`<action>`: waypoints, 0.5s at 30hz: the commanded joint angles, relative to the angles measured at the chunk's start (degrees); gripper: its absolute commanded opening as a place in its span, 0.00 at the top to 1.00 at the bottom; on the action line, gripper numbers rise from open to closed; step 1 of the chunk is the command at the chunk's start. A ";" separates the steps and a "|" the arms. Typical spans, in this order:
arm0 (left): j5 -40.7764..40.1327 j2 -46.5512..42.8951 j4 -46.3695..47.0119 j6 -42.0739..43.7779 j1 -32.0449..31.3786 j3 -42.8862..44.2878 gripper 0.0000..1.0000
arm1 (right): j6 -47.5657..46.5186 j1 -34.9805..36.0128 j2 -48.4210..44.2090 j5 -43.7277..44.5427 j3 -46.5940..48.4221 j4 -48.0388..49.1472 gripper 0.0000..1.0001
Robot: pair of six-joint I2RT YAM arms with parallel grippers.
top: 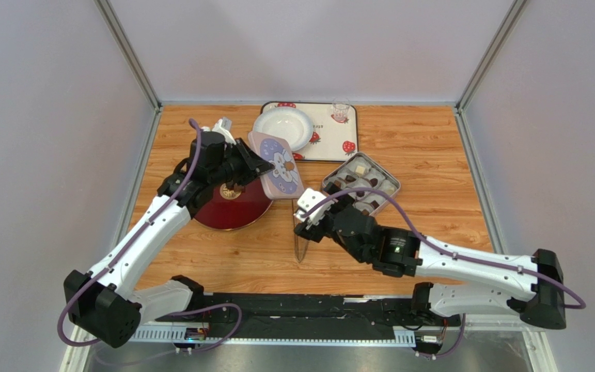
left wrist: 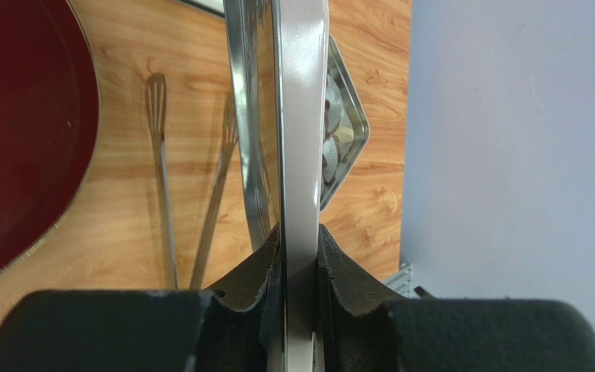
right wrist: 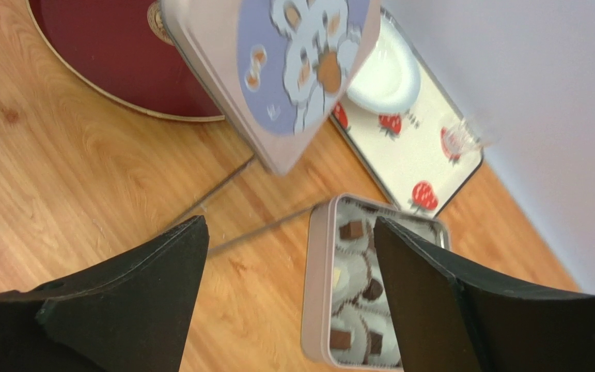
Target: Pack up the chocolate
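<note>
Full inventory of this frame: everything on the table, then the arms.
tin lid: 1, lilac-pink with bear print, held tilted beside the plate
square tin: 1, pinkish metal, open, right of centre
chocolate: several, dark brown and cream, in the tin's cups
paper cups: several, silvery-white, inside the tin
plate: 1, dark red, left of centre
tray: 1, cream with red strawberries, back edge
bowl: 1, white, on the tray
glass: 1, clear, tray's back corner
tongs: 1, metal, between plate and tin
table: 1, wood, underneath
left pincer: 1, black, shut on the lid's edge
right pincer: 1, black, open, empty, near the tin
</note>
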 commanded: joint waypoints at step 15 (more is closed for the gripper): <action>10.57 -11.76 10.04 13.95 6.18 -10.23 1.00 | 28.09 -36.38 5.09 -39.09 0.73 -21.89 0.16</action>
